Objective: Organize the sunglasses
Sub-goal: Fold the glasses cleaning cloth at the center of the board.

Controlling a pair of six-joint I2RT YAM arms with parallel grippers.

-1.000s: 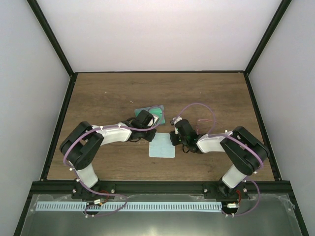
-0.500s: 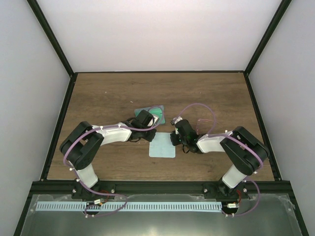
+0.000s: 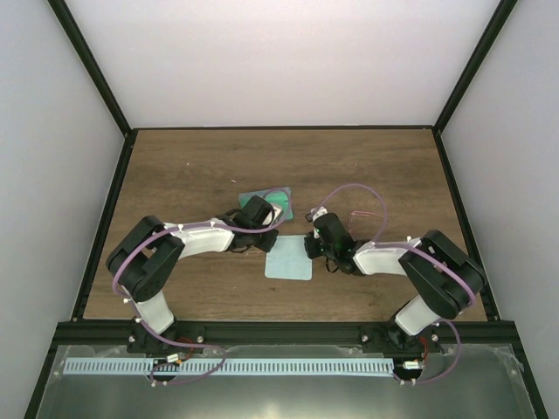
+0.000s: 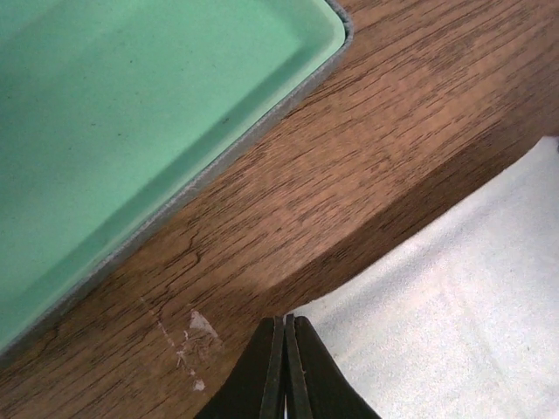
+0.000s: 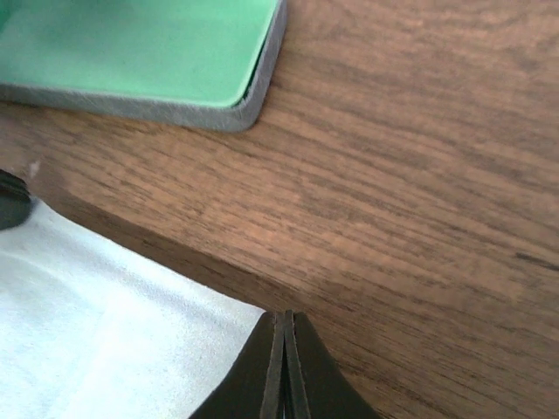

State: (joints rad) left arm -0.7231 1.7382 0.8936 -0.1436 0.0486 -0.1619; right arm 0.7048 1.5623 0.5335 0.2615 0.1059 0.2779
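A pale blue cleaning cloth [image 3: 288,262] lies between the arms, its far edge lifted a little off the wooden table. My left gripper [image 3: 272,240] is shut on its far left corner; in the left wrist view the jaws [image 4: 286,319] pinch the cloth [image 4: 454,297]. My right gripper [image 3: 308,249] is shut on the far right corner; in the right wrist view the jaws [image 5: 284,315] pinch the cloth [image 5: 96,323]. An open green glasses case [image 3: 278,199] lies just beyond, also in both wrist views [image 4: 131,113] [image 5: 131,44]. A thin reddish frame [image 3: 356,213], perhaps the sunglasses, lies to the right, too faint to tell.
Black frame rails [image 3: 113,209] border the table's left and right sides, with white walls behind. The purple cable [image 3: 349,188] of the right arm loops over the table near the reddish frame.
The right arm has shifted slightly to the right and its cable loop has moved. The left arm, cloth and case look unchanged.
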